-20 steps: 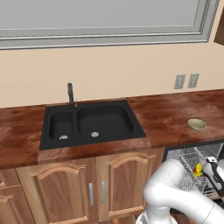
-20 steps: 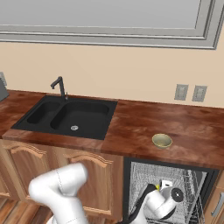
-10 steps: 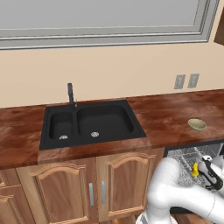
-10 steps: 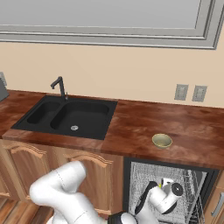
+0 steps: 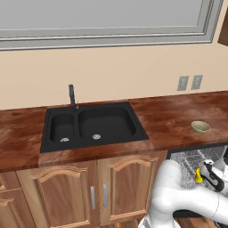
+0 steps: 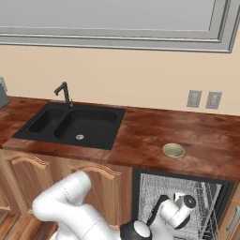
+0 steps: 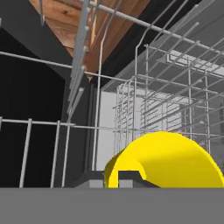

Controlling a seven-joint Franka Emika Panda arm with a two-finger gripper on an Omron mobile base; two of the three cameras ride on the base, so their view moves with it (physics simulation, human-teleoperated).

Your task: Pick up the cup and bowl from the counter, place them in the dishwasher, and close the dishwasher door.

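Observation:
The bright yellow cup point(image 7: 168, 162) fills the lower hand view, lying among the grey wires of the dishwasher rack point(image 7: 144, 100). My gripper point(image 7: 127, 180) is shut on its rim, with one dark fingertip point(image 7: 131, 176) against the yellow wall. From the left base the cup point(image 5: 198, 176) is a yellow sliver at my gripper point(image 5: 205, 174), low inside the open dishwasher point(image 5: 196, 158). The olive-tan bowl point(image 5: 200, 127) point(image 6: 173, 150) sits alone on the counter point(image 6: 140, 136) above the dishwasher point(image 6: 187, 194). The dishwasher door is out of view.
A black double sink point(image 5: 91, 125) with a faucet point(image 5: 71, 95) is set into the counter to the left. Light wood cabinet doors point(image 5: 120, 187) stand beside the dishwasher. Rack wires crowd closely around the hand.
The hand has shifted slightly inside the dishwasher rack, carrying the cup with it. The bowl has not moved.

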